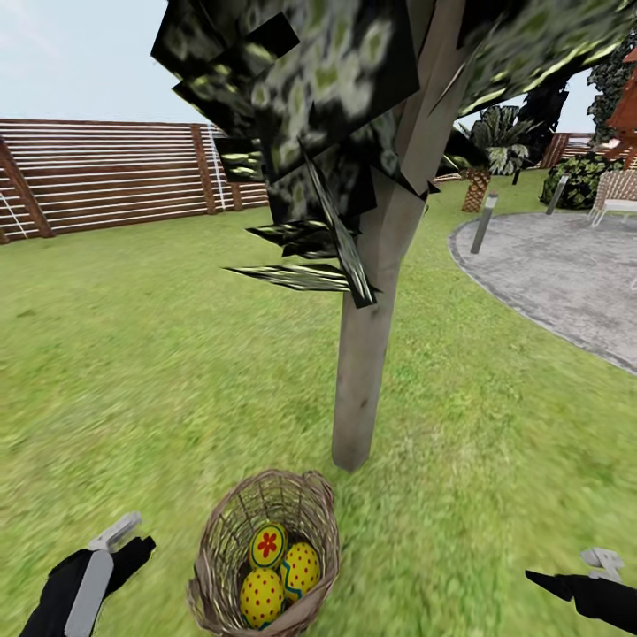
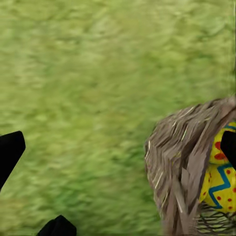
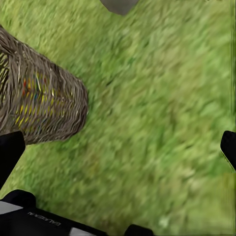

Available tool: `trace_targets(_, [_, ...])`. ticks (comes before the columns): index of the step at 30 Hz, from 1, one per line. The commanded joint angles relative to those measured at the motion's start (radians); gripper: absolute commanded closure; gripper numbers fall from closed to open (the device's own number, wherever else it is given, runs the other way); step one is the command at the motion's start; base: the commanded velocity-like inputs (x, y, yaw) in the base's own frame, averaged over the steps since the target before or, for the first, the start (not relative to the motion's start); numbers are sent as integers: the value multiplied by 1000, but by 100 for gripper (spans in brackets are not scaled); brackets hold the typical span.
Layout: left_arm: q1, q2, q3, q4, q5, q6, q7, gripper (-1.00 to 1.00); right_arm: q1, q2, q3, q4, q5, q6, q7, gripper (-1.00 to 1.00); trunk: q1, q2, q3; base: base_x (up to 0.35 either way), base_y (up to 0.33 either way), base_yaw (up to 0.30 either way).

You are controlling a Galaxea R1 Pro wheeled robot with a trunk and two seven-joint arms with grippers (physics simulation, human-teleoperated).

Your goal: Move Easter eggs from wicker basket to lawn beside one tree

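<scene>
Both our grippers, left (image 1: pixel 124 540) and right (image 1: pixel 566 579), hung spread and empty beside the brown wicker basket (image 1: pixel 226 531) holding three yellow patterned eggs (image 1: pixel 279 571) on the green lawn (image 1: pixel 133 354).

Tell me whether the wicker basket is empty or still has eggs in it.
Not empty. The wicker basket holds three yellow eggs: flower egg, dotted egg, and a third.

Slatted wooden fence (image 1: pixel 106 177) behind; grey paved path (image 1: pixel 566 274) with bollards (image 1: pixel 484 223).

Brown open-weave wicker basket (image 1: pixel 232 531); three yellow eggs (image 1: pixel 280 571): red flower, red dots, blue zigzags. Bright green lawn (image 1: pixel 133 354); pale grey-beige trunk (image 1: pixel 367 354); black fingers (image 2: pixel 10 152).
</scene>
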Motion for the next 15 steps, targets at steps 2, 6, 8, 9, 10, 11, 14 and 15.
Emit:
trace_targets(2, [0, -1, 2, -76, 11, 57, 8, -100, -1, 2, -3, -2, 10, 7, -26, -100, -8, 14, 5, 0, 0, 0])
trace_targets(6, [-7, -10, 3, -277, 12, 191, 8, -100, -1, 2, 8, -34, 9, 9, -155, -100, -23, 42, 18, 0, 0, 0])
trace_targets(8, [-10, -14, 1, -332, 32, 236, 8, -100, -1, 19, 12, -98, 9, 18, -232, -100, -31, 56, 24, 0, 0, 0])
trace_targets(9, [-11, -14, 0, -345, 67, 248, 7, -100, -1, 46, 18, -151, 10, 33, -277, -100, -35, 63, 27, 0, 0, 0])
trace_targets(10, [-11, -12, 0, -351, 100, 254, 8, -100, -1, 66, 26, -192, 13, 51, -309, -100, -39, 70, 31, 0, 0, 0])
trace_targets(11, [-13, -9, -1, -355, 141, 258, 8, -100, -1, 86, 38, -236, 21, 77, -343, -100, -42, 77, 34, 0, 0, 0])
trace_targets(14, [-19, 2, -2, -362, 258, 274, 8, -100, -1, 128, 88, -348, 68, 169, -417, -100, -50, 91, 40, 0, 0, 0])
trace_targets(15, [-23, 15, -2, -365, 327, 296, 8, -100, -1, 155, 124, -402, 95, 218, -441, -100, -50, 91, 40, 0, 0, 0])
